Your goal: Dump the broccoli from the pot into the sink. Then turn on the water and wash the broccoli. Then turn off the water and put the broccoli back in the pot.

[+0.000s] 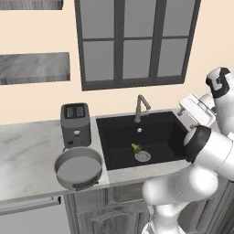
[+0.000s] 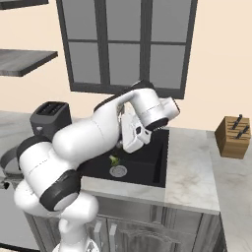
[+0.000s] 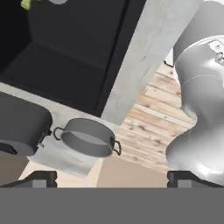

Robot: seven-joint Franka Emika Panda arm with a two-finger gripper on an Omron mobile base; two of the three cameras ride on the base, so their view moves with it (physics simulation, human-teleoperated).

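Broccoli (image 1: 135,147) lying on sink (image 1: 114,132) floor, just beside round drain (image 1: 142,156), touching or nearly touching its rim. Faucet (image 1: 140,106) at back edge of sink, no stream visible. Pot (image 1: 77,167) upright on counter (image 1: 27,160) left of sink, nothing seen inside, just in front of toaster (image 1: 75,123). Gripper (image 3: 112,177) fully open, fingertips (image 3: 41,177) wide apart, holding nothing. Hand raised above right part of sink, apart from broccoli. Knife block (image 2: 233,137) on counter well right of sink.
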